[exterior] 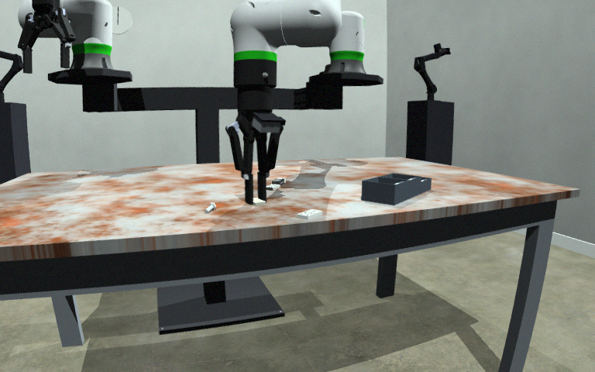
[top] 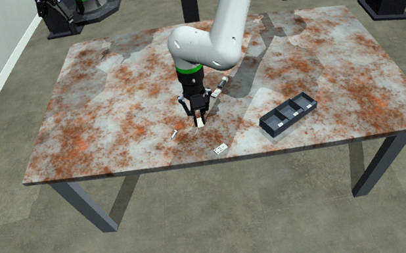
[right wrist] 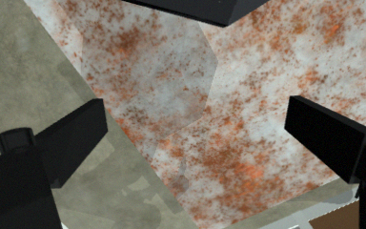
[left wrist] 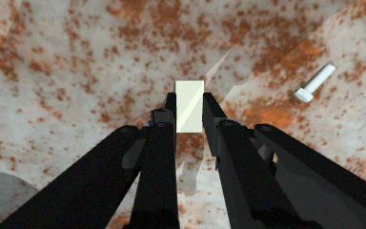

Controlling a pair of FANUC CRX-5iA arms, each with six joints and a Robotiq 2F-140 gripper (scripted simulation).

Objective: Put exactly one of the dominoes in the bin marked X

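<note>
The blank-faced domino [top: 199, 121] [exterior: 259, 201] [left wrist: 190, 106], flat on the table [top: 119, 142] [exterior: 153, 219] [left wrist: 95, 62] [right wrist: 248, 119] and gripped by the left gripper [top: 199, 120] [exterior: 256, 201] [left wrist: 189, 106], could slip from a shallow hold, straddle a wall of the bins [top: 289, 125] [exterior: 377, 191], or, labels [top: 280, 124] being unreadable here, enter the wrong one.

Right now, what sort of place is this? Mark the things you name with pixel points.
Looks like a robot test cell: two mounted arms over a rust-stained table [top: 124, 103] [exterior: 144, 206], a bin tray [top: 273, 131] [exterior: 378, 191], bare grey walls.
</note>
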